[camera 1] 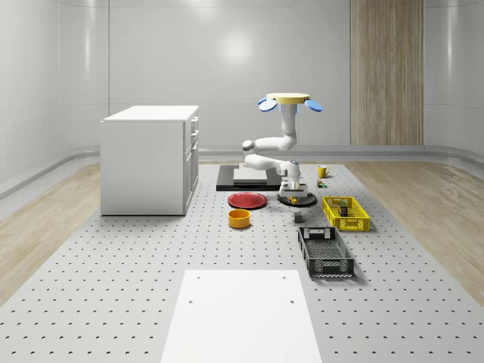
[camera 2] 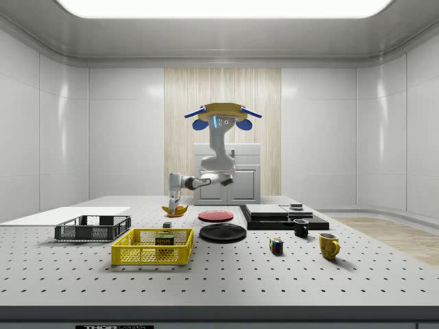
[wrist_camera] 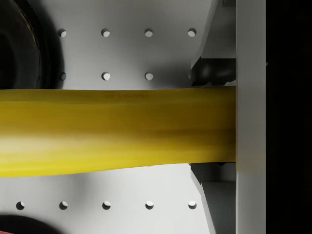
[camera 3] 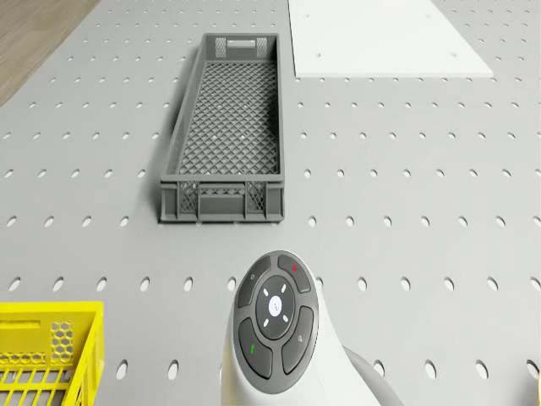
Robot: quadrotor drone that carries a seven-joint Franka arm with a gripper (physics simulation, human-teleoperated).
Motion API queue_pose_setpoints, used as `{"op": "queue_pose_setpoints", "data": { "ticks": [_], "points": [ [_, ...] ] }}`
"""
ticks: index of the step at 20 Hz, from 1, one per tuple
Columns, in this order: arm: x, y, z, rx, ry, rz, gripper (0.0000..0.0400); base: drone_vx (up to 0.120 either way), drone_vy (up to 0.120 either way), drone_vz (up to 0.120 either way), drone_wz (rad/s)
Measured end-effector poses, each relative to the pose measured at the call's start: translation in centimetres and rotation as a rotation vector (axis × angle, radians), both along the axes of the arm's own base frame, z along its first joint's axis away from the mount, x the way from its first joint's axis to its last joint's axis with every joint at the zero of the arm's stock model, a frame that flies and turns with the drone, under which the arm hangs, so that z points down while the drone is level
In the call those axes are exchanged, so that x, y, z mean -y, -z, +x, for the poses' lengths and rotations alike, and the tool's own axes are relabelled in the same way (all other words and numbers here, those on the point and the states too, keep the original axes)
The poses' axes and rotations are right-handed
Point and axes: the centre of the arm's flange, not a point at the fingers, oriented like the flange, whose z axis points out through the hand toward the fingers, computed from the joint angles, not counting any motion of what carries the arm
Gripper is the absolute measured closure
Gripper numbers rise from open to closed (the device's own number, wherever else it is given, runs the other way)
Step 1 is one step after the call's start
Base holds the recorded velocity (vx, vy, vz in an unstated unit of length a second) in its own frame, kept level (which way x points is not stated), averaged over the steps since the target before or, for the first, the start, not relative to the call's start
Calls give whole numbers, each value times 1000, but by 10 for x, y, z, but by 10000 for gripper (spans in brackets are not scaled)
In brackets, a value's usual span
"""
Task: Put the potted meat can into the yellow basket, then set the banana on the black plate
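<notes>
One item done: potted meat can (camera 2: pixel 164 240) seen in yellow basket (camera 2: pixel 152 246); banana (wrist_camera: pixel 117 129) step in hand.
Banana is held across the tool (camera 2: pixel 175 203), gripped w/ fingers (wrist_camera: pixel 249 117) closed on it, just above bench (camera 2: pixel 357 274), beside black plate (camera 2: pixel 223 232). Drone (camera 2: pixel 221 112) hovers above. Carry to be kept level, lowered to plate centre before release.

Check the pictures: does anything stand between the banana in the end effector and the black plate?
Nothing visible does. The end effector holds the banana just above the table, beside the black plate. The red plate lies farther back, off that path.
</notes>
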Motion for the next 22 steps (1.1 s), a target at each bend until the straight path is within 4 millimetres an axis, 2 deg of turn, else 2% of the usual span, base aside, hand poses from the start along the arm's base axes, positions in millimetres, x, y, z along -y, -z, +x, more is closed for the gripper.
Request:
{"op": "queue_pose_setpoints", "data": {
  "ticks": [14, 22],
  "points": [
    [0, 0, 0, 0, 0, 0, 211, -120, 117, 0, 0],
    [0, 0, 0, 0, 0, 0, 211, -120, 0, 0, 0]
  ]
}}
